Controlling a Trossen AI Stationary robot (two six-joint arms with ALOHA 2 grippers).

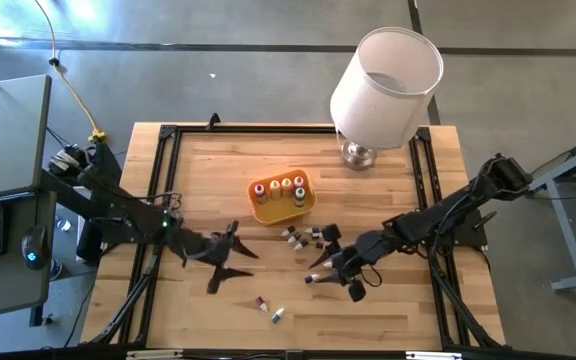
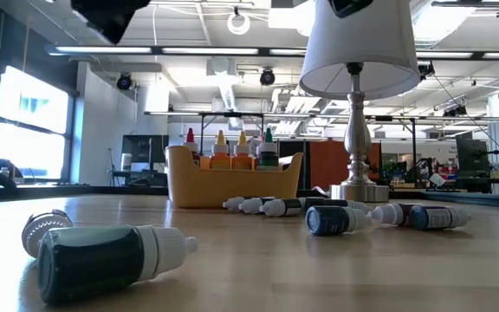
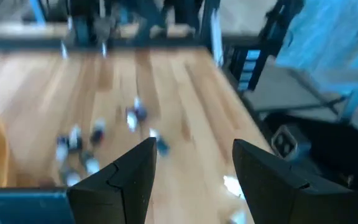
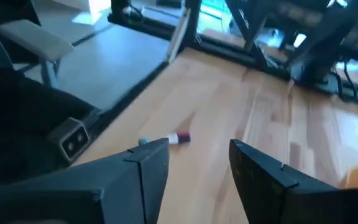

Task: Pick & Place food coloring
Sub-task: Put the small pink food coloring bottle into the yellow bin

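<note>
The surface (image 1: 388, 300) carries a lamp (image 1: 383, 85) and an orange tray (image 1: 282, 205) with five upright bottles (image 1: 278, 188). More bottles (image 1: 303, 236) lie loose beside it. Both the left gripper (image 1: 230, 258) and right gripper (image 1: 336, 268) hover open and empty. A careless descent could knock these round bottles rolling.

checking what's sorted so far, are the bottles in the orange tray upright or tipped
Upright. In the orange tray five food coloring bottles stand close together, caps pointing up above its rim.
</note>
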